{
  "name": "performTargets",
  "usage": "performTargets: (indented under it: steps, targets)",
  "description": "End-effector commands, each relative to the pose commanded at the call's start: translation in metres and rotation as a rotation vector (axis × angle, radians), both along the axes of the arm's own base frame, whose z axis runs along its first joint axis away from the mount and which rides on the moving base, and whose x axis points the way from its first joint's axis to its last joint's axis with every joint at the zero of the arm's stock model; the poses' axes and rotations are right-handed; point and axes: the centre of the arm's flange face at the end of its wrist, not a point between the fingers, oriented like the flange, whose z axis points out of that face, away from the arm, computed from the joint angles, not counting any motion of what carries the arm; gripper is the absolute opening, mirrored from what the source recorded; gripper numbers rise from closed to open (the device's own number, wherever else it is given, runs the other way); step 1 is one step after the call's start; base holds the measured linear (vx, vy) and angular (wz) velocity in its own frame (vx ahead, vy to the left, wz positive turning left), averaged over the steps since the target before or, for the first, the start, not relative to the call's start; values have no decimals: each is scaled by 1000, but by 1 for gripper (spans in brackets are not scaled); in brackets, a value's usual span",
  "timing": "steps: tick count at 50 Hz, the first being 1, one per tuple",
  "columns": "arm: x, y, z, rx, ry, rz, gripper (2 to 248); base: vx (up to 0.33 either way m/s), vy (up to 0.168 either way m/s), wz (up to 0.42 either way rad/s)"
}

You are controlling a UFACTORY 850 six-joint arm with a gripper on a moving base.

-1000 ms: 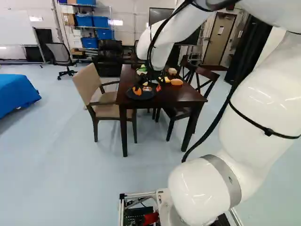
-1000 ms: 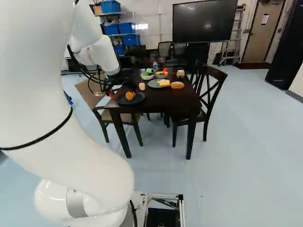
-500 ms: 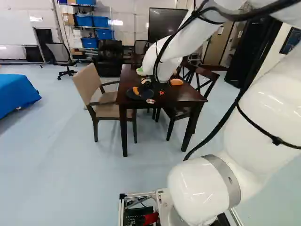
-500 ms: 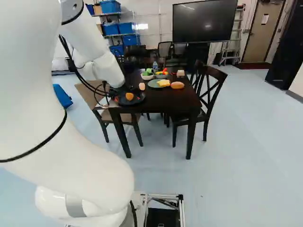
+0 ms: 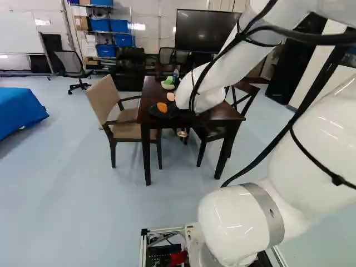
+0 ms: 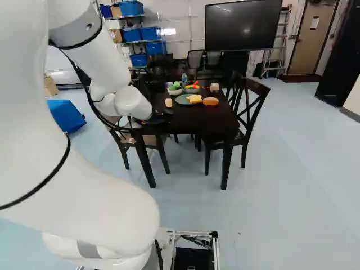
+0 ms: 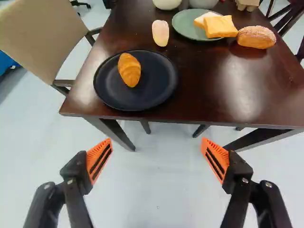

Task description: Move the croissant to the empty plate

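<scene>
Occlusion notes.
Left base view: my arm (image 5: pixel 222 72) hides the green plate (image 7: pixel 185 28). Right base view: it hides the croissant (image 7: pixel 129 70). Wrist view: two bowls (image 7: pixel 166 4) cut off by the edge.

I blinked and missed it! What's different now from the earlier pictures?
The arm moved, bringing its fingers lower in both base views, to just off the near edge of the table. Nothing was visibly grabbed or dropped. The croissant stayed on the black plate.
</scene>
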Motion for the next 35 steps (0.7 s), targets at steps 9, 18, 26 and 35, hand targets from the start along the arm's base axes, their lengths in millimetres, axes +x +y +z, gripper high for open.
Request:
performTargets:
  steps: [9, 18, 26, 35]
  targets:
    - [-16, -7, -13, 4, -57, -14, 247, 0, 0, 0]
    - [-31, -12, -24, 7, -110, -27, 247, 0, 0, 0]
    - [-44, -17, -33, 9, -152, -38, 247, 0, 0, 0]
    - [-58, -21, -41, 11, -194, -48, 247, 0, 0, 0]
